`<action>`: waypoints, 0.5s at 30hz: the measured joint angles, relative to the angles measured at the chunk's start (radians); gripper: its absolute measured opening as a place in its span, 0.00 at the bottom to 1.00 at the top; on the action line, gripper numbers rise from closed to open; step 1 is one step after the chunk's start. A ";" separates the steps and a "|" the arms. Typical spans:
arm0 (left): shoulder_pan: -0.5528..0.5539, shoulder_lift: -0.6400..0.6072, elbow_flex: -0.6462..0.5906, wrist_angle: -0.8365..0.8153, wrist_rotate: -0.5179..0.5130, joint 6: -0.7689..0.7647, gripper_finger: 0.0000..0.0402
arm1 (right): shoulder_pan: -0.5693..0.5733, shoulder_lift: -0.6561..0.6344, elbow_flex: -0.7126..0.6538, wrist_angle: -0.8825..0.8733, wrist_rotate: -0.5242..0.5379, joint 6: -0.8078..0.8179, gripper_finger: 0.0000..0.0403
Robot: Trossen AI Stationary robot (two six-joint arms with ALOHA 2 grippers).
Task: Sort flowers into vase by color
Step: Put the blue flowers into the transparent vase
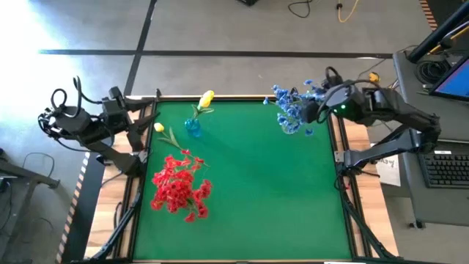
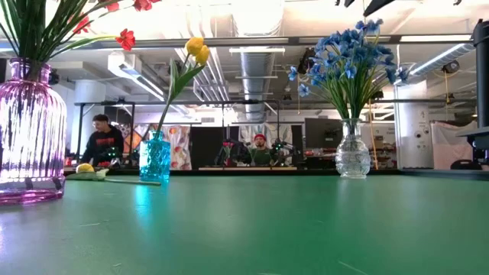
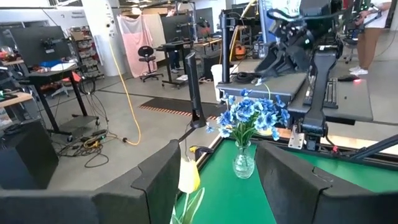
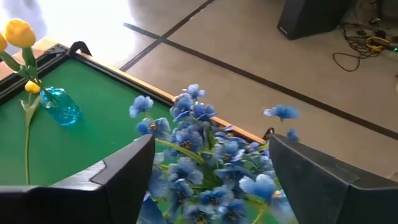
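Note:
A bunch of red flowers stands in a pink ribbed vase near the table's left side. Two yellow flowers stand in a small teal vase. A third yellow flower lies flat on the table beside it. Blue flowers fill a clear vase at the far right corner. My left gripper is open at the table's left edge, facing across the table. My right gripper is open just above the blue bunch, with blossoms showing between its fingers.
The green mat has bare room across its middle and near-right part. A raised frame runs along the far edge. A keyboard and a screen sit off the table to the right. People are in the room beyond.

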 joint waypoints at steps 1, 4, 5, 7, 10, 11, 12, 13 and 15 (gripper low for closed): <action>0.000 0.006 0.000 0.000 0.000 -0.007 0.48 | 0.000 0.000 0.013 -0.012 0.000 0.002 0.77; 0.000 0.030 0.000 -0.004 0.001 -0.022 0.48 | 0.000 0.000 0.040 -0.024 -0.009 0.005 0.82; 0.000 0.039 0.000 -0.004 0.001 -0.025 0.48 | 0.000 0.000 0.047 -0.026 -0.021 0.005 0.83; 0.000 0.058 0.000 -0.005 0.002 -0.038 0.48 | 0.000 0.000 0.056 -0.028 -0.029 0.003 0.84; 0.001 0.084 0.000 -0.030 0.003 -0.094 0.48 | 0.000 0.002 0.062 -0.030 -0.029 -0.015 0.84; 0.001 0.097 0.000 -0.033 0.003 -0.108 0.48 | 0.000 0.003 0.063 -0.029 -0.029 -0.023 0.83; 0.001 0.107 0.000 -0.039 0.003 -0.113 0.48 | 0.000 0.005 0.067 -0.030 -0.028 -0.037 0.83; 0.002 0.115 0.000 -0.043 0.003 -0.116 0.48 | 0.000 0.005 0.070 -0.027 -0.026 -0.053 0.83; 0.008 0.129 0.000 -0.042 0.004 -0.119 0.48 | 0.000 0.005 0.080 -0.020 -0.019 -0.077 0.82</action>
